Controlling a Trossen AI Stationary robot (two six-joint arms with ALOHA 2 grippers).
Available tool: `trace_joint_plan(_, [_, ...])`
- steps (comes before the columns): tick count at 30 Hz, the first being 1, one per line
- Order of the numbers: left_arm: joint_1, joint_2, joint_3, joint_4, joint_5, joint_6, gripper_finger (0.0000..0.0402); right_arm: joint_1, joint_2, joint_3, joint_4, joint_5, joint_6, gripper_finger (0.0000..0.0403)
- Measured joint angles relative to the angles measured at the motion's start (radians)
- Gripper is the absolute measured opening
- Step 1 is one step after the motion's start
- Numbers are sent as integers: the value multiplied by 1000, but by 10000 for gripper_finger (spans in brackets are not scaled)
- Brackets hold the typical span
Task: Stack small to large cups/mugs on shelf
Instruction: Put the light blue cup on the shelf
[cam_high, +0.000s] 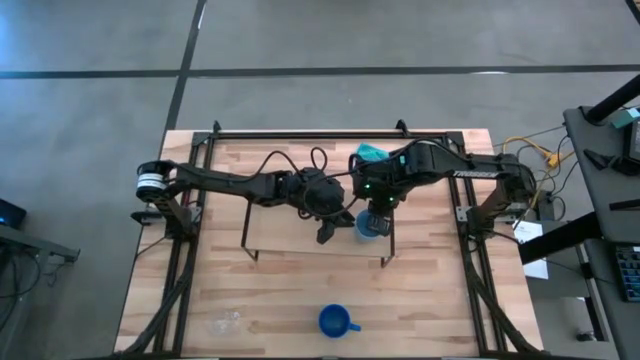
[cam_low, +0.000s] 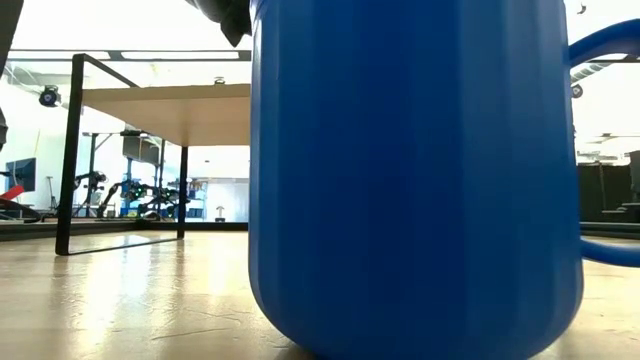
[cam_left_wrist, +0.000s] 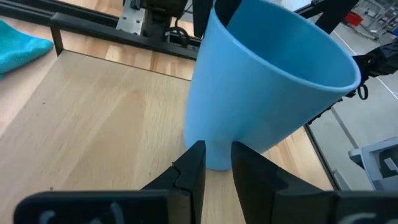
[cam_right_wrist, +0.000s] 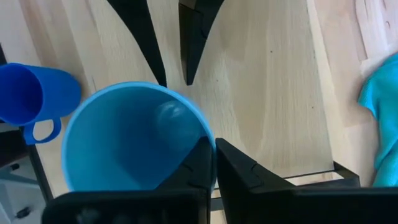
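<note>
Here, my right gripper (cam_right_wrist: 211, 163) pinches the rim of the light blue cup (cam_right_wrist: 134, 140), which sits on the shelf (cam_high: 290, 225) near its right end. My left gripper (cam_left_wrist: 216, 163), fingers slightly parted and released, hovers above the shelf just beside the cup. The dark blue mug (cam_high: 336, 321) stands on the table (cam_high: 250, 300), well in front of the shelf.

Light blue handleless cups: one, the light blue cup (cam_high: 369, 226) at the right end of the shelf, between the two grippers.
Dark blue handled mugs: one, the dark blue mug (cam_high: 335, 321) on the near part of the table, right of centre.
Shelves: one, the shelf (cam_high: 290, 232), mid-table.
Teal cloths: one, the teal cloth (cam_high: 371, 152) on the far side, right of centre.
Arms: two, the left arm (cam_high: 225, 184) and the right arm (cam_high: 460, 167).
Grippers: two, the left gripper (cam_left_wrist: 217, 163) and the right gripper (cam_right_wrist: 211, 154).
</note>
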Motion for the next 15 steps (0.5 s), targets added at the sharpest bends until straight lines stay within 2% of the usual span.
trace_joint_plan(15, [2, 0, 8, 19, 8, 0, 63, 0, 0, 0, 2, 5, 0, 86])
